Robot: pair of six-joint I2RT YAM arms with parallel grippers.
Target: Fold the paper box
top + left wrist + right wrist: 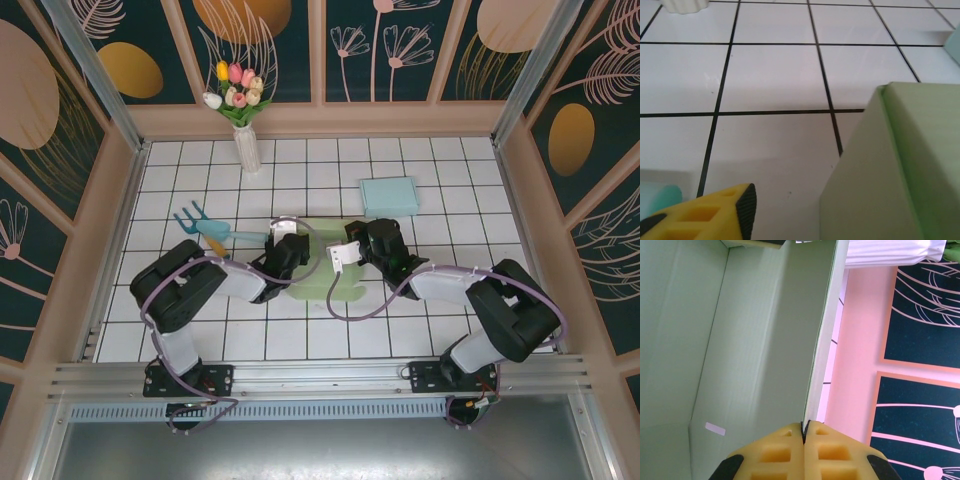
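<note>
- Green paper box lay mid-table between the two arms, partly folded, with its walls raised.
- Right gripper was pinched shut on the thin top edge of one box wall, yellow pads together with the panel edge between them.
- The right wrist view looked into the box interior, which was plain green card with a small white sticker on the inner face near a fold.
- Left gripper sat at the box's left side. The left wrist view had one yellow finger low in frame, just off the box corner and not touching it. The other finger was out of sight, so I cannot tell how wide the jaws stood.
- In the left wrist view a raised green box wall blocked the right half of the frame.
- Teal garden fork lay left of the box, near the left arm's forearm. A teal scrap showed beside the left finger in the wrist view, too little to identify.
- Pale blue flat box lay behind and to the right of the green box, apart from it.
- White ribbed vase with tulips stood at the back of the table, well clear of both arms.
- White tiled table was bounded by a pink wall that sat close beyond the pinched edge in the right wrist view.
</note>
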